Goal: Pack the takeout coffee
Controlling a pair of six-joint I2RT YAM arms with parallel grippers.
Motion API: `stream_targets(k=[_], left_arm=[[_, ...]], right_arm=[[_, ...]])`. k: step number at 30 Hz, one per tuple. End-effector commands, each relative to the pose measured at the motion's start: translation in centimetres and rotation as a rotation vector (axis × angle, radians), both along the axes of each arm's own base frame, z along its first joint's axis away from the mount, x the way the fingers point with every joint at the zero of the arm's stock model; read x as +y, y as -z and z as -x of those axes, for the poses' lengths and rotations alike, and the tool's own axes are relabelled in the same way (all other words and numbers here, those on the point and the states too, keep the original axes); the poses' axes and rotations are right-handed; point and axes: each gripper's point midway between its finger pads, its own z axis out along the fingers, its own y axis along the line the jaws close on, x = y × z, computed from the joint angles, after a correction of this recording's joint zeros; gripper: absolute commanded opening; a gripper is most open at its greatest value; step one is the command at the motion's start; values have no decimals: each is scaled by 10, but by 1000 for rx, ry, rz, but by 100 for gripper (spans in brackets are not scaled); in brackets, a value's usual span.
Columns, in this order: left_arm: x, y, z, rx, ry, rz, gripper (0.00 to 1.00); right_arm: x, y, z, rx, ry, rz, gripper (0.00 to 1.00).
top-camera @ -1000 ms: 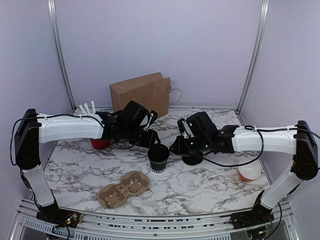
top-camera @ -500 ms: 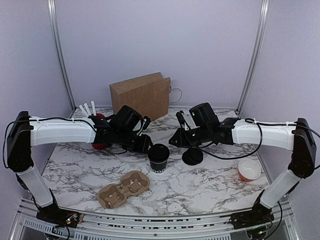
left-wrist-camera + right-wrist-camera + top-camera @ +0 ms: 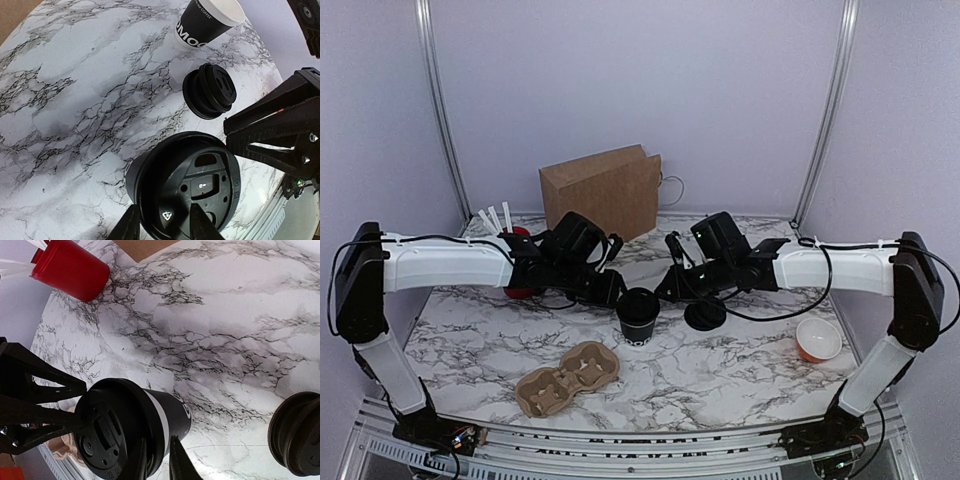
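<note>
Small black paper cup with black plastic lid (image 3: 638,312) stands on the marble table (image 3: 740,365) between both claws. Left gripper (image 3: 165,210) has its jaws parted at the lid, empty; right gripper (image 3: 157,447) has its jaws nearly meeting at the rim, tips cut off, grip unclear

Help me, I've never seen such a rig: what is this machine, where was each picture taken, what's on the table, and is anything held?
Two white-and-black robot arms are bolted to a marble-patterned table. One picture looks down from above and behind; two come from wrist cameras. On the table: a small black paper cup with black plastic lid, a stack of black plastic lids, an open black paper cup, white inside, a red cup of white sticks, a brown paper bag and a cardboard cup carrier. The left tool and right tool flank the lidded cup; neither clearly holds it.
</note>
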Motion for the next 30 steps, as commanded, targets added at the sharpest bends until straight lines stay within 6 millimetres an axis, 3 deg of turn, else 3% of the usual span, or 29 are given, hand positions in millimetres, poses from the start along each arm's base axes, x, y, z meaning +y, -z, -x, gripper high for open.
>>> stream_targets(k=[1, 17, 24, 30], left_arm=[[2, 16, 1, 20, 3, -20, 32], [4, 23, -2, 13, -2, -41, 28], [4, 28, -2, 17, 0, -50, 28], [5, 32, -1, 22, 0, -54, 28]], right_arm=[[6, -12, -6, -27, -14, -24, 16], [-3, 15, 6, 30, -17, 26, 7], [-6, 36, 20, 60, -24, 98, 0], [-10, 53, 34, 89, -27, 140, 0]])
